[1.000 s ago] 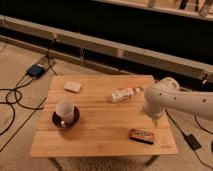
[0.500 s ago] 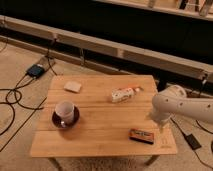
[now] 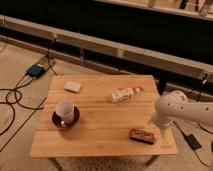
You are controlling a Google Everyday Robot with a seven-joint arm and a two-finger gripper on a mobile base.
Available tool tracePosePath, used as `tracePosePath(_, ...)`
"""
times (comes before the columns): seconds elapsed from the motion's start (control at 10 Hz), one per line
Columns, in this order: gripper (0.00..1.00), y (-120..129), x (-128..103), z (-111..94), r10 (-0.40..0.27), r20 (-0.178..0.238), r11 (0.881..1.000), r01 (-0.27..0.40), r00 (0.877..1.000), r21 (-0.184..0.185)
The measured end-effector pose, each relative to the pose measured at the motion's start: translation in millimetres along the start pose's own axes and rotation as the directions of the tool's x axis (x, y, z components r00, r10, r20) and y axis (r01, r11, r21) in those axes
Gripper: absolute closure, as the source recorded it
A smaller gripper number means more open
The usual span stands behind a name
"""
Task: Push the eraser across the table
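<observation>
Gripper (image 3: 162, 132) low over front right corner of table (image 3: 105, 131), just right of eraser (image 3: 142, 135). Touching eraser or not: not touching. Released or clenched: neither, part open. Eraser flat near front edge, right side. Cup (image 3: 64, 111) on saucer (image 3: 56, 121) at left. Pale pad (image 3: 73, 86) back left. White package (image 3: 122, 94) behind centre.
</observation>
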Motion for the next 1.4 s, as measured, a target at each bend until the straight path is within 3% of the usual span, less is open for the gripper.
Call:
tracePosePath(1.2, 0.35, 0.6, -0.4, -0.3, -0.001, 0.001, 1.000, 0.001, 1.000, -0.001)
tracePosePath(1.4, 0.35, 1.7, -1.5, -2.4, 0.002, -0.017, 1.000, -0.002, 1.000, -0.009)
